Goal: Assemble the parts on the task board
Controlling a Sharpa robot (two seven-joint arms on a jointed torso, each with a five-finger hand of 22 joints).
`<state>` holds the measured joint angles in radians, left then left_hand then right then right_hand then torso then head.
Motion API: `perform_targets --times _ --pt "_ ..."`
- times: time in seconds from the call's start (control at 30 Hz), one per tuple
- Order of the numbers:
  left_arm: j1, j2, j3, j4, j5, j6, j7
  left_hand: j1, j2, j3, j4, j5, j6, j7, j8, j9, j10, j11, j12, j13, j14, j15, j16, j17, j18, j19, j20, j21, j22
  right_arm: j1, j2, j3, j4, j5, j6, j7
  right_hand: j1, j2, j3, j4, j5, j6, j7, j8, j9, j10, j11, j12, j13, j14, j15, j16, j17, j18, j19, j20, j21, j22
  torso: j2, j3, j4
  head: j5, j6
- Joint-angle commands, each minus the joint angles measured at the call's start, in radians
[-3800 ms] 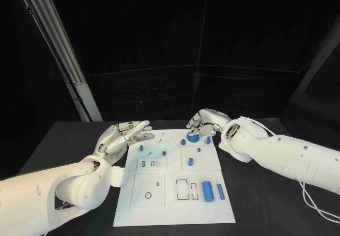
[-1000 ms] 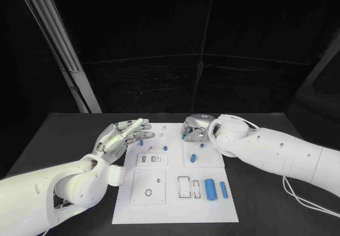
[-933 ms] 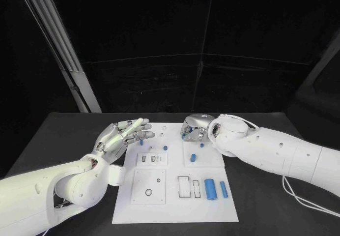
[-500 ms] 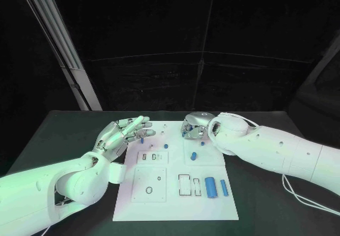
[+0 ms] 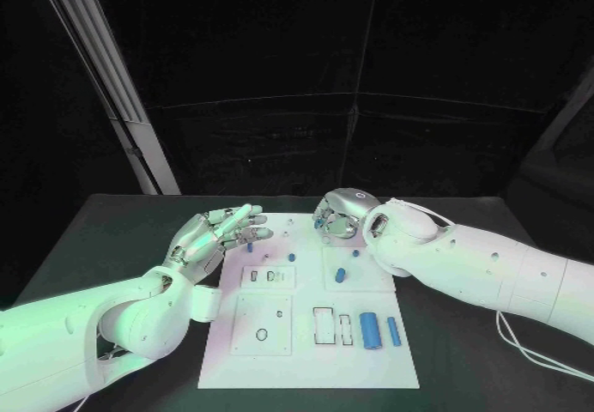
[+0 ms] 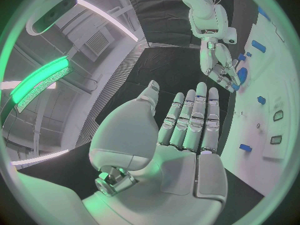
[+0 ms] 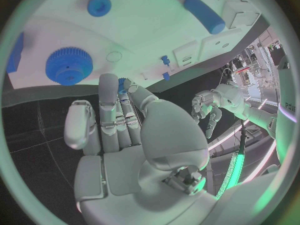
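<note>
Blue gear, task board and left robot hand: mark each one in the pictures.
Blue gear (image 7: pixel 69 65): right wrist view, on the middle of its toothed disc.
Task board (image 5: pixel 372 365): head view, on a bare part near its near edge.
Left robot hand (image 5: pixel 217 233): head view, on the middle of the hand.

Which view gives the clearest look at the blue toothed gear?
The right wrist view: the gear lies unobstructed on the task board, teeth visible. In the left wrist view it is a blue sliver behind the right hand. In the head view that hand covers it.
</note>
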<state>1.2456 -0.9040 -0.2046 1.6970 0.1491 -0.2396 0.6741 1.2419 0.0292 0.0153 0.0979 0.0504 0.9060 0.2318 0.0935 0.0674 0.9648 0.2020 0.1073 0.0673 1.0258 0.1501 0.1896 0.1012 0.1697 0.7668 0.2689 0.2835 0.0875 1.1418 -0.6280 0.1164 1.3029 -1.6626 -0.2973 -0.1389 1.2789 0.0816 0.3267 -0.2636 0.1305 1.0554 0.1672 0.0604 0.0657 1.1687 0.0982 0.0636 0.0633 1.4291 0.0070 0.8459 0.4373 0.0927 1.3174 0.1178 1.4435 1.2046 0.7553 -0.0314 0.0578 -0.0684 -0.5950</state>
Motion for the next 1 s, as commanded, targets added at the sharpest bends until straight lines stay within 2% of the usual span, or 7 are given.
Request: perform_targets --times 0.03,0.13,0.2,0.37,0.53,0.8,1.0 --pt "0.002 0.002 0.001 -0.001 0.002 0.021 0.030 -0.003 0.010 -0.002 -0.002 0.002 -0.008 0.029 -0.006 -0.001 -0.002 0.002 -0.006 -0.001 0.004 0.006 -0.005 -0.002 0.014 0.008 0.002 -0.003 -0.001 0.002 0.012 0.001 -0.009 0.021 -0.093 0.000 -0.006 -0.011 0.016 0.004 -0.004 0.008 0.003 0.005 0.001 0.009 -0.002 -0.001 0.001 -0.009 0.001 0.007 -0.002 -0.015 0.001 0.001 0.003 0.001 0.002 -0.0006 0.0005 0.005 0.002" --pt "0.003 0.002 0.001 0.000 0.003 0.022 0.030 -0.003 0.010 -0.002 -0.002 0.002 -0.008 0.029 -0.006 -0.001 -0.002 0.002 -0.006 -0.001 0.004 0.006 -0.005 -0.002 0.014 0.008 0.002 -0.003 -0.001 0.003 0.028 0.001 -0.023 0.028 -0.102 0.004 -0.013 -0.021 0.028 0.011 -0.005 0.009 0.003 0.005 0.001 0.010 -0.002 -0.001 0.001 -0.009 0.001 0.009 -0.004 -0.015 0.001 0.001 0.004 0.001 0.004 -0.0011 -0.0002 0.010 0.006" --pt "0.003 0.005 0.001 -0.001 0.004 0.023 0.030 -0.003 0.011 -0.002 -0.002 0.002 -0.008 0.029 -0.007 -0.001 -0.002 0.002 -0.006 -0.001 0.004 0.006 -0.005 -0.002 0.014 0.008 0.002 -0.003 -0.001 0.003 0.041 0.001 -0.034 0.033 -0.105 0.004 -0.016 -0.024 0.031 0.013 -0.006 0.009 0.003 0.005 0.001 0.010 -0.002 -0.001 0.001 -0.009 0.001 0.009 -0.004 -0.015 0.001 0.001 0.004 0.001 0.002 -0.0008 0.0002 0.012 0.004" --pt "0.003 0.011 0.001 -0.005 0.006 0.026 0.030 -0.003 0.011 -0.002 -0.002 0.002 -0.008 0.029 -0.007 -0.001 -0.002 0.002 -0.006 -0.001 0.004 0.006 -0.005 -0.002 0.014 0.008 0.002 -0.003 -0.001 0.003 0.072 0.001 -0.062 0.043 -0.111 0.000 -0.019 -0.028 0.036 0.017 -0.007 0.009 0.003 0.005 0.001 0.010 -0.001 -0.001 0.001 -0.009 0.001 0.010 -0.005 -0.015 0.002 0.001 0.004 0.001 0.002 -0.0016 0.0017 0.012 0.006" --pt "0.004 0.010 0.001 -0.005 0.006 0.026 0.030 -0.003 0.011 -0.002 -0.002 0.002 -0.008 0.029 -0.007 -0.001 -0.002 0.002 -0.006 -0.001 0.004 0.006 -0.005 -0.002 0.014 0.008 0.002 -0.003 -0.001 0.005 0.098 0.001 -0.085 0.052 -0.106 0.002 -0.019 -0.030 0.039 0.019 -0.007 0.009 0.003 0.005 0.001 0.010 -0.001 -0.001 0.001 -0.009 0.001 0.011 -0.005 -0.015 0.002 0.001 0.004 0.002 0.004 -0.0024 0.0011 0.013 0.008" --pt "0.005 0.012 0.001 -0.009 0.007 0.026 0.029 -0.003 0.015 -0.002 -0.001 0.002 -0.008 0.029 -0.007 -0.001 -0.003 0.002 -0.007 -0.001 0.004 0.006 -0.006 -0.002 0.014 0.008 0.002 -0.004 -0.002 0.012 0.134 0.001 -0.123 0.054 -0.098 0.008 -0.020 -0.035 0.046 0.022 -0.007 0.009 0.004 0.004 0.001 0.009 -0.001 -0.001 0.001 -0.008 0.001 0.012 -0.006 -0.015 0.003 0.001 0.005 0.003 0.003 -0.0014 0.0006 0.016 0.007" --pt "0.006 0.013 0.001 -0.010 0.007 0.029 0.023 -0.003 0.015 -0.002 -0.002 0.002 -0.008 0.029 -0.007 -0.001 -0.003 0.002 -0.007 -0.001 0.004 0.006 -0.006 -0.002 0.014 0.008 0.002 -0.004 -0.002 0.018 0.152 0.001 -0.148 0.056 -0.077 0.011 -0.021 -0.039 0.053 0.026 -0.006 0.008 0.004 0.004 0.001 0.008 0.000 -0.001 0.000 -0.008 0.002 0.014 -0.006 -0.016 0.003 0.002 0.005 0.004 0.003 -0.0031 0.0009 0.017 0.006"
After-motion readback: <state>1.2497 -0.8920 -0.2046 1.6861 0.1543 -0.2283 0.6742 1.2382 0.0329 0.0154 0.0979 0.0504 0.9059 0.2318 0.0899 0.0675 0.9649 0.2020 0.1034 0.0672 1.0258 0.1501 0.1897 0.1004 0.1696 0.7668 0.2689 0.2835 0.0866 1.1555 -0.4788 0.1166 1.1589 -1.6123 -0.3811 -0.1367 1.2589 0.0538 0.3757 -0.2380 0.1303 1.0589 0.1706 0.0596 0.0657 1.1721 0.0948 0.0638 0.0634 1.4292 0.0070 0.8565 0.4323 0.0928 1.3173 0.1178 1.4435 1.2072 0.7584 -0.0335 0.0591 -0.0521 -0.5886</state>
